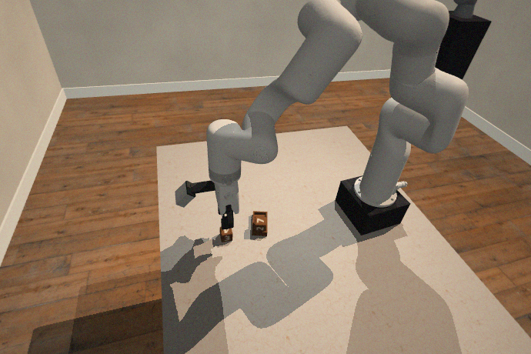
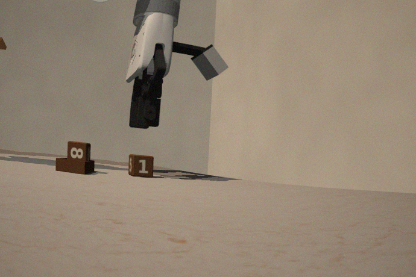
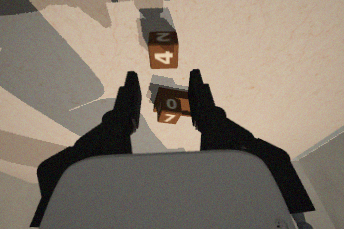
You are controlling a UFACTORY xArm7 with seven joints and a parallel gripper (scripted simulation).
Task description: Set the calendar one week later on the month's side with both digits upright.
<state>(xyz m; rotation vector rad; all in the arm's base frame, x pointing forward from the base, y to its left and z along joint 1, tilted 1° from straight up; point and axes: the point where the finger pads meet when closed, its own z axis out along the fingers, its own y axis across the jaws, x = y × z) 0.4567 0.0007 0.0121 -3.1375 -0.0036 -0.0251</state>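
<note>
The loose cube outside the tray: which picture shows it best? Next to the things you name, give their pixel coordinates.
The wrist view: the loose cube [image 1: 226,235] [image 2: 141,165] [image 3: 163,51] is unobstructed, its 4 sharply lit. The exterior view shows its 1 side-on; from the top, black fingers [image 1: 227,227] [image 2: 144,126] partly cover it.

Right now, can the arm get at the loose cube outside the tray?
Probably yes. The pincer is open above the loose cube, with nothing visible between them. The tray stands a little to one side, apart from the cube.

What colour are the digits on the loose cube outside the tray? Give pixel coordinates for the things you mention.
White on the loose cube [image 1: 226,236] [image 2: 142,165] [image 3: 163,56], clearest in the exterior view.
</note>
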